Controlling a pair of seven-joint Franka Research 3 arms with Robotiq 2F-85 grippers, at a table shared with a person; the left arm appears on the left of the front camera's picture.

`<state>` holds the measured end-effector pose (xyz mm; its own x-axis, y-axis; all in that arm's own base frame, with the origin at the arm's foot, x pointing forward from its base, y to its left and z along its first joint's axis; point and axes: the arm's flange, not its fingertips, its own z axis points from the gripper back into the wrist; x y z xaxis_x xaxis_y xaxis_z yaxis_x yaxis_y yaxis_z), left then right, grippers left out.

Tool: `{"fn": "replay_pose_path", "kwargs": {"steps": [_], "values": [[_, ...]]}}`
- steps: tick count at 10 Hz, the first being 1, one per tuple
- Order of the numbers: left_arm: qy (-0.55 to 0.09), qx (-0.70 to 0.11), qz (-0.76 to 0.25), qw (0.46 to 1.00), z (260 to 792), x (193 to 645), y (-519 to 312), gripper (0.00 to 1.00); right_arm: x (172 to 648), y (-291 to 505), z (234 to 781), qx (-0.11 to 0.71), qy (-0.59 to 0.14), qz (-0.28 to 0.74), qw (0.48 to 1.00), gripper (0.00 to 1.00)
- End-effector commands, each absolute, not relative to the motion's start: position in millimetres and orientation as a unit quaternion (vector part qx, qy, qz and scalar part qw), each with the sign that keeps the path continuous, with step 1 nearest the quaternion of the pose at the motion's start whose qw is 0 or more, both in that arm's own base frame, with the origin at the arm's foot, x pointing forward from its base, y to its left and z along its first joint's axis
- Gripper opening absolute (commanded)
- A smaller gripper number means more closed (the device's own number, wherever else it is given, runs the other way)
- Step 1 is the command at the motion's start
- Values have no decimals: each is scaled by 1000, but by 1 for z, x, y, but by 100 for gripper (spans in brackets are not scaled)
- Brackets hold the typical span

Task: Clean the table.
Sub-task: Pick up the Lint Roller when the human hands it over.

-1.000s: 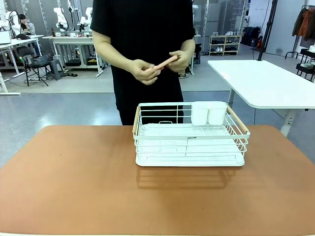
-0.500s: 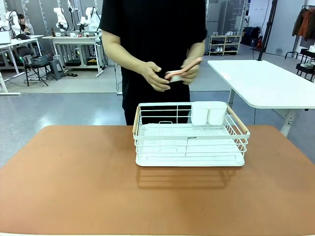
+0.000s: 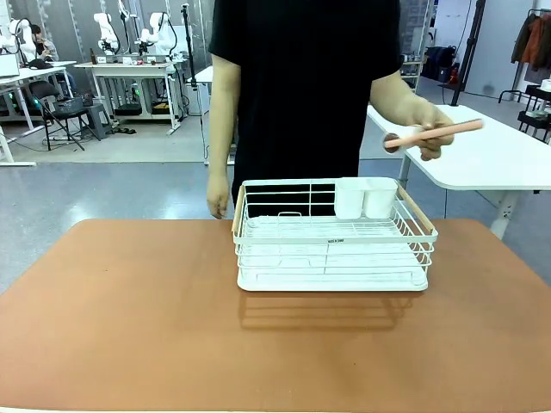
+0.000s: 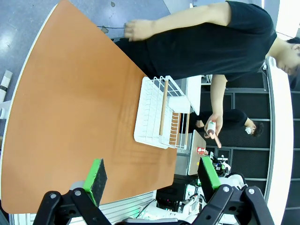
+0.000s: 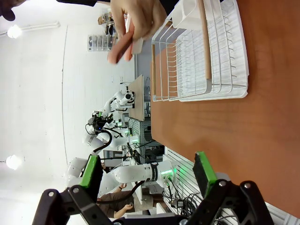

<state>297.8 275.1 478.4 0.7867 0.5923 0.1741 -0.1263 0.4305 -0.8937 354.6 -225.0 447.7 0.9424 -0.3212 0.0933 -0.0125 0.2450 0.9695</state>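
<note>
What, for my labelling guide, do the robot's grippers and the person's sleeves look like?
The left gripper and the right gripper look alike: black jointed finger links with round silver pivot bolts, each finger tipped with a bright green pad. No markings can be made out on them. The person wears a plain black T-shirt with short sleeves ending above the elbow.

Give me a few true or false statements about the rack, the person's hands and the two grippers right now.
1. The white wire rack stands on the table. True.
2. Both hands grip the pink tool. False: one hand holds it out to the side, and the other hand hangs beside the rack.
3. The left gripper is shut. False: it is open and holds nothing.
4. The right gripper is open. True.
</note>
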Motion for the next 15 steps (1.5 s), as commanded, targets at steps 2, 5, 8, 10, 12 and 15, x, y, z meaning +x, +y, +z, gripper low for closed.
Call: {"fn": "replay_pose_path", "kwargs": {"steps": [2,5,8,10,12,15], "values": [[-242,-487,208,813,478,296,279,100,353,-224,450,610,-146,-89,774,100],[-242,-487,208,813,478,296,279,100,355,-225,448,606,-138,-99,777,100],[-242,-487,208,813,478,296,279,100,351,-180,469,606,-102,-135,777,100],[-242,-487,208,813,478,296,279,100,359,-156,475,594,-96,-175,779,100],[-242,-487,208,813,478,296,279,100,366,-127,479,572,-95,-195,791,100],[-242,-487,208,813,478,296,279,100,375,-81,509,545,-96,-188,812,100]]}}
